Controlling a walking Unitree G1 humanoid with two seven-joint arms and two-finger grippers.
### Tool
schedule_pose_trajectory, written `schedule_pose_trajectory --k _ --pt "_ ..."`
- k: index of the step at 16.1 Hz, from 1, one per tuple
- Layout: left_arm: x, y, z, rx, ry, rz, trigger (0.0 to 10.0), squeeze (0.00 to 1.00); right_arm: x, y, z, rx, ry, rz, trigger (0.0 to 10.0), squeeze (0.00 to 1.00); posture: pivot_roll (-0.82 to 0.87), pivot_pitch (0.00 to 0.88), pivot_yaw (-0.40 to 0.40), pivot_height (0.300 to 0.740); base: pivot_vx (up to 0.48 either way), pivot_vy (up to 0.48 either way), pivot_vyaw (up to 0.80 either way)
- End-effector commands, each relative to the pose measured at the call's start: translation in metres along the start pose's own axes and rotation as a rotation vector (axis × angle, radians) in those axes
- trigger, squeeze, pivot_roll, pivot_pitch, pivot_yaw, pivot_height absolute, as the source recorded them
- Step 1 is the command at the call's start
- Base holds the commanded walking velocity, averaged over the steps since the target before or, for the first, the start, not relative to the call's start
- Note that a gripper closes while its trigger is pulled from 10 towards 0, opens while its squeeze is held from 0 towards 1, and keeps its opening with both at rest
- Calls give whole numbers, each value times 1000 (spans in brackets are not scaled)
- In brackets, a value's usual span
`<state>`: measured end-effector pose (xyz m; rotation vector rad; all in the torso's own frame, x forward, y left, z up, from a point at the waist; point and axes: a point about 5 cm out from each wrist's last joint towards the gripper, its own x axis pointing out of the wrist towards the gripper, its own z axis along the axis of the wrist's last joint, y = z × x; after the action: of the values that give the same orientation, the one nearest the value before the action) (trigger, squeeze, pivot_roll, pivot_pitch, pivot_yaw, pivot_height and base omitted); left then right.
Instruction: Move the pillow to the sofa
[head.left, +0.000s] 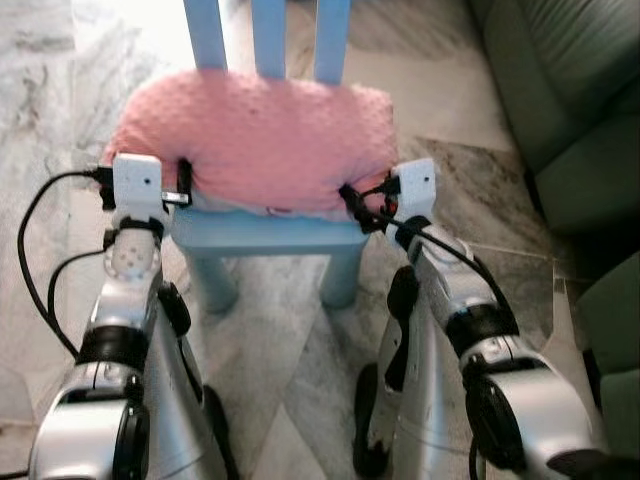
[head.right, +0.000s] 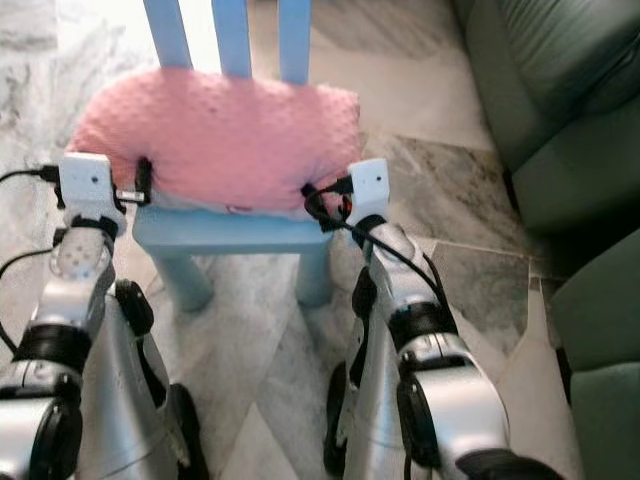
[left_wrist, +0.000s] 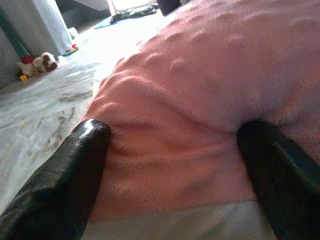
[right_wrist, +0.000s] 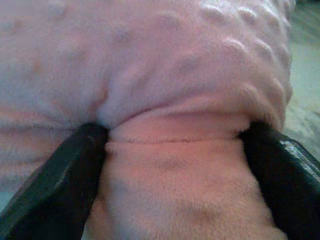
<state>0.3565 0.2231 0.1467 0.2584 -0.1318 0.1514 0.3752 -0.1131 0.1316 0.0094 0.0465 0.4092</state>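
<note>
Pink pillow (head.left: 255, 135) lies crosswise on the blue chair (head.left: 265, 232) straight ahead of me, my left tool (head.left: 180, 188) at one end, my right tool (head.left: 357, 203) at the other, the green sofa (head.left: 560, 100) off to my right. From my left wrist, fingers (left_wrist: 65, 185) pinch fleece between them. From my right wrist, fingers (right_wrist: 55, 180) squeeze a fold too, so I'm gripping both ends.

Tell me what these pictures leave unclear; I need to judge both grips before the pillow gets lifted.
- Left gripper and right gripper: fingertips sunk in the pink pillow in the wrist views, so depth of hold is unclear.
- Blue chair: seat top hidden under the pillow, backrest cut off in the eye views.
- Green sofa: cut by the frame edge.
</note>
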Motion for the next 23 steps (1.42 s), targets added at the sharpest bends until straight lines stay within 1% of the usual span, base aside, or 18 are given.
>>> schedule_pose_trajectory --k 1,2,3,4,5,7,9,12,15,18,21,23 --pt "-2 1 -12 21 55 -4 10000 0 -2 0 -17 59 68 -25 0 0 22 348 -89 348 0 0 0" --pt "-2 -1 -15 13 66 -27 10000 0 -2 1 -20 78 76 -27 0 0 22 348 -89 348 0 0 0" --pt "-3 -1 -20 17 89 -19 0 0 -3 1 -23 74 90 -33 0 0 21 352 -94 348 0 0 0" --pt "-4 -2 -25 3 118 -4 0 0 -3 3 -26 76 95 -34 0 0 21 352 -96 348 0 0 0" --pt "-6 -2 -33 8 156 19 0 0 -4 6 -31 77 108 -30 0 0 14 353 -101 348 0 0 0" --pt "-7 -2 -36 17 158 21 0 0 -4 9 -33 70 105 -14 0 0 12 354 -103 348 0 0 0" --pt "-8 6 -40 35 170 67 0 0 -2 12 -32 56 79 -11 0 0 16 354 -105 348 0 0 0" --pt "-7 13 -39 72 162 104 0 0 2 16 -26 39 60 2 0 0 24 357 -113 348 0 0 0" --pt "-4 12 -37 112 150 112 0 0 8 24 -17 -15 38 45 0 0 20 359 -115 348 0 0 0" --pt "-1 10 -35 115 146 116 0 0 10 26 -13 -24 27 57 0 0 16 359 -115 348 0 0 0" --pt "-1 10 -35 146 151 127 0 0 10 27 -15 -30 27 68 0 0 15 361 -116 348 0 0 0" --pt "-1 11 -35 140 143 131 0 0 9 27 -14 -37 19 72 0 0 13 366 -125 348 0 0 0"
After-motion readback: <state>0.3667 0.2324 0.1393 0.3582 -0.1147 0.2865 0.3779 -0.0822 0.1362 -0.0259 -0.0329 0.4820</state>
